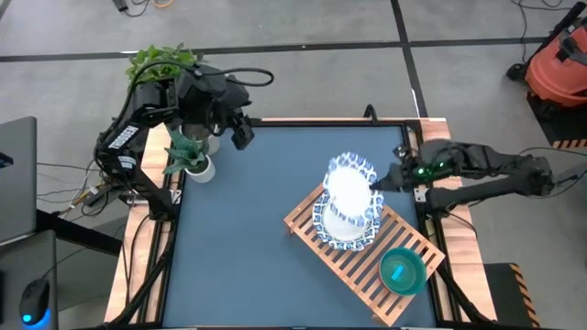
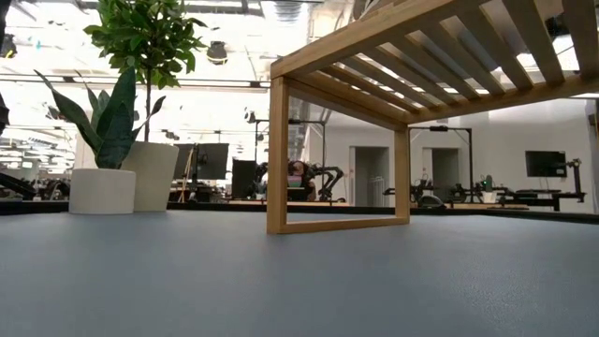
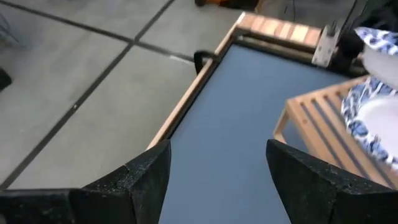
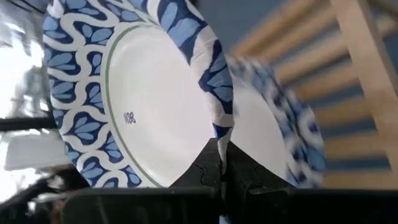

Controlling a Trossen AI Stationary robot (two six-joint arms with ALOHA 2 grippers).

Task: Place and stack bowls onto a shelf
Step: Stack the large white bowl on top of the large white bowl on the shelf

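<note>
Right gripper (image 1: 383,181) pinches a white bowl by its rim above the rack.

Its fingers are clamped on the blue-patterned rim of the wide white bowl (image 4: 134,93), held tilted right of centre in the high view so it can nest into the second white blue-rimmed bowl (image 1: 347,225) already lying on the large light-wood slatted shelf (image 1: 353,266). A small teal bowl (image 1: 402,271) sits toward the shelf's lower-right end, leaving the stacking spot free. The left gripper (image 3: 217,174) waits with fingers spread at upper left, beside the pale potted plant (image 1: 197,167), clear of the dark blue worktop (image 1: 248,238).

2 white bowls (image 1: 350,197), 1 teal bowl (image 1: 402,271), 1 shelf (image 1: 362,261)
</note>
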